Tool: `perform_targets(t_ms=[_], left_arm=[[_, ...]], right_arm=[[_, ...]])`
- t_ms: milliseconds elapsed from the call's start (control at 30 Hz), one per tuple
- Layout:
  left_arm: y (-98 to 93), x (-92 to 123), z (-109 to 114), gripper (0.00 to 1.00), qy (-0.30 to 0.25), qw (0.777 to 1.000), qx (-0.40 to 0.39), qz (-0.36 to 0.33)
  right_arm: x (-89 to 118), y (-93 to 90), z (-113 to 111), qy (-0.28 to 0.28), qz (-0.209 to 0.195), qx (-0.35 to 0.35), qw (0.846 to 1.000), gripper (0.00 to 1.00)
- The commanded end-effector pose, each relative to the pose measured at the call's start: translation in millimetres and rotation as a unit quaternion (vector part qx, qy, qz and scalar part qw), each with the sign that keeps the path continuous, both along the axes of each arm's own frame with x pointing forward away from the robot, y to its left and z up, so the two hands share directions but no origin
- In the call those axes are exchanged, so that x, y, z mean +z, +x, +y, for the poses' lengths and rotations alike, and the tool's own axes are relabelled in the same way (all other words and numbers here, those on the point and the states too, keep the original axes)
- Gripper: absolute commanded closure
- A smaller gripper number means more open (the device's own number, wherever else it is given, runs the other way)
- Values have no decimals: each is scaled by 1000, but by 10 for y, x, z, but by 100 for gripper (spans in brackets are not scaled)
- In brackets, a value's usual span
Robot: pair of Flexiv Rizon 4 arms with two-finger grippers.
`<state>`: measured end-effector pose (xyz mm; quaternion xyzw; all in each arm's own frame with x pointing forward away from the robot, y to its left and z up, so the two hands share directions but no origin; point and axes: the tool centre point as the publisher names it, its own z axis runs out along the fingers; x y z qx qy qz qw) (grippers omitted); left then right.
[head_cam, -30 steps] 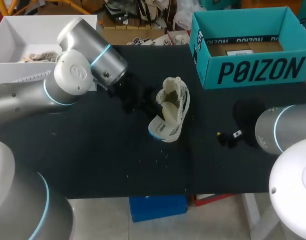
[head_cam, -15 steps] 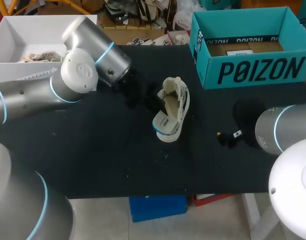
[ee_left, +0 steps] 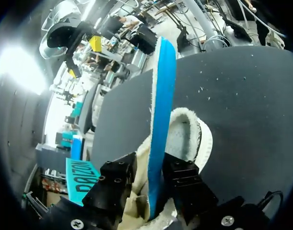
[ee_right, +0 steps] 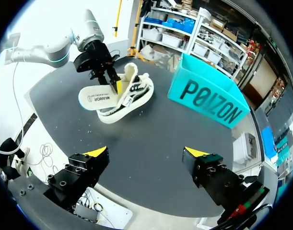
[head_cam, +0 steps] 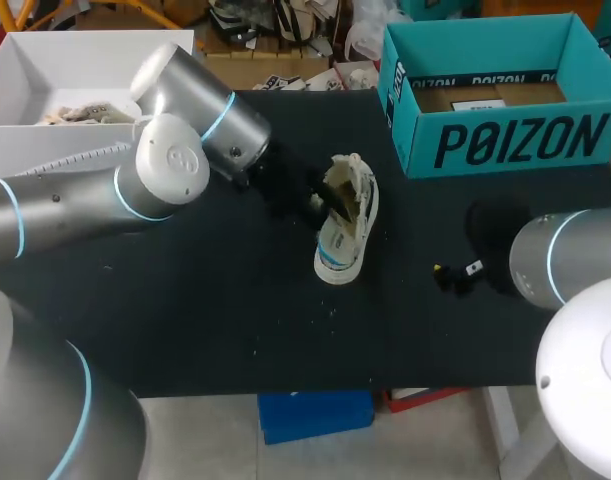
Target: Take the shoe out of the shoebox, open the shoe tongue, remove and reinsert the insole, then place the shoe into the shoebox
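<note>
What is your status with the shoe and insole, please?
Left tool shut on insole, held at shoe opening. Right tool open, empty. Shoe on table, outside shoebox. Nothing between them.

My head camera looks down on the table [head_cam: 185, 330] from above and behind me. My left wrist camera sits right against the insole [ee_left: 163, 96]; my right one looks across the table from well back, sharing the shoe [ee_right: 132, 98] and shoebox [ee_right: 208, 103] with the head view.
</note>
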<state>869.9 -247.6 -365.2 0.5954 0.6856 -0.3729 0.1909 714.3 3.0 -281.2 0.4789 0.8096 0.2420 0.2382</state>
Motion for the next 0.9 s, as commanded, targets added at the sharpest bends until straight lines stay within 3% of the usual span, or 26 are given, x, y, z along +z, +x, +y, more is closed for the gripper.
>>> perform_targets(t_ms=[33,200,333,400,533,600,667,900], left_arm=[[-124,165,141,23,1,1000,-1,2],[-295,265,213,26,13,1000,-12,0],[-368,272,233,35,18,1000,-15,5],[-402,259,226,51,22,1000,-19,8],[-494,216,191,63,37,998,-45,18],[-533,196,190,75,44,997,-52,21],[-542,189,199,100,45,997,-52,23],[-456,121,221,100,28,998,-42,32]], right_arm=[[-16,1,13,0,-1,-1,1000,0],[-16,1,13,0,-1,-1,1000,0],[-16,1,13,0,-1,-1,1000,0],[-16,1,13,0,-1,-1,1000,0],[-16,1,13,0,-1,-1,1000,0],[-16,1,13,0,-1,-1,1000,0],[-16,1,13,0,-1,-1,1000,0],[-16,1,13,0,-1,-1,1000,0]])
